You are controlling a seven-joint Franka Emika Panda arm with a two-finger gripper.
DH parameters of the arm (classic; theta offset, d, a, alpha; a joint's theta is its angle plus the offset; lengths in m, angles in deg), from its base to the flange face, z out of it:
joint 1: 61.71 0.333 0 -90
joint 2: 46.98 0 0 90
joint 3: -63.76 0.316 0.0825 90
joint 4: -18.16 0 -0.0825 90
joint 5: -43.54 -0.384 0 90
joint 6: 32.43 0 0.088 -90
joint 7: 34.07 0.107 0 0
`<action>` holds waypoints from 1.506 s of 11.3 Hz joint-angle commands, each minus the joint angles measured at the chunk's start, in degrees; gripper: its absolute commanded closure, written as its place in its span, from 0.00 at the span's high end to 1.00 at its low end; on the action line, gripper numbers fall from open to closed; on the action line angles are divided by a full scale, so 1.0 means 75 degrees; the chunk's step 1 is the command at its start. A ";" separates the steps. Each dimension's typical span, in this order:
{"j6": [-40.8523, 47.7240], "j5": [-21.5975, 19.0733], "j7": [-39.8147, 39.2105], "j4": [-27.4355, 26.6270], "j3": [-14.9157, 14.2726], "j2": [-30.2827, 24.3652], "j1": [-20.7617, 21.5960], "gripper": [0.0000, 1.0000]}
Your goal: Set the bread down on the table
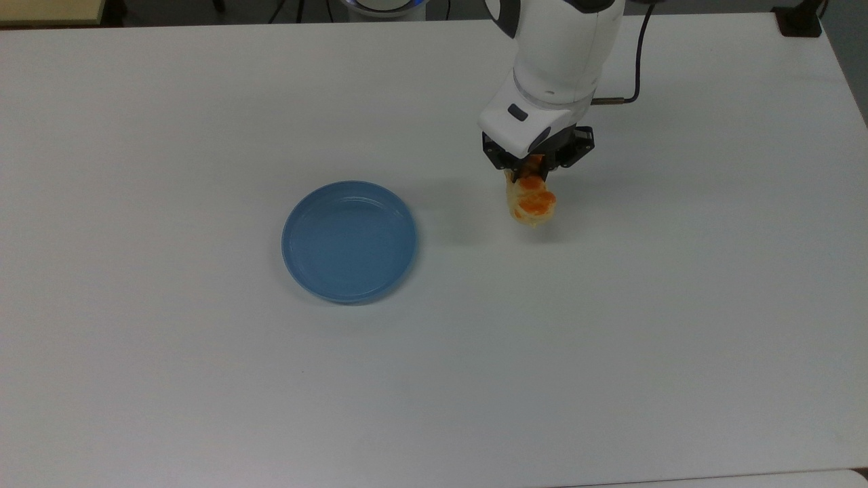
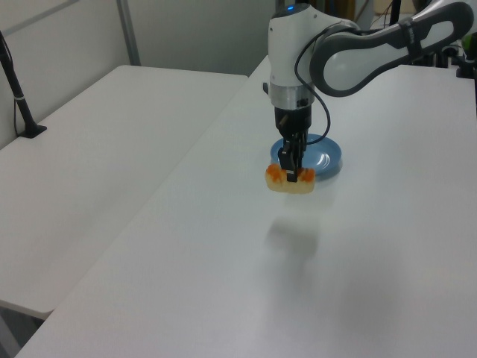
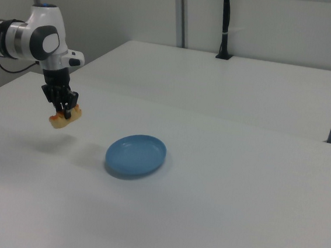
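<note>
Clenched black two-finger gripper (image 1: 534, 175) grasping small tan pastry bread with glossy orange patches (image 1: 531, 202) by its middle, hanging clear above plain white matte tabletop (image 1: 610, 325), at 2 o'clock from round blue plastic plate (image 1: 349, 240) in top view. Likely light, soft, crushable; best pinched gently across short width

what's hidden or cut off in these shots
- Top view: the far end of the bread is tucked under the tool and the white wrist housing.
- Top view: the arm's upper links are cut off by the top edge.
- Left view: the near rim of the blue plate is covered by the bread and tool.
</note>
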 commanded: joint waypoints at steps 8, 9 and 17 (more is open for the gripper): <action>0.0017 0.0465 0.0079 -0.0749 0.0023 0.0079 -0.0007 1.00; 0.0369 0.0548 0.0079 -0.0667 0.0034 -0.0354 -0.0054 1.00; 0.2365 0.1287 -0.0363 -0.0374 0.1382 -0.2280 -0.3122 1.00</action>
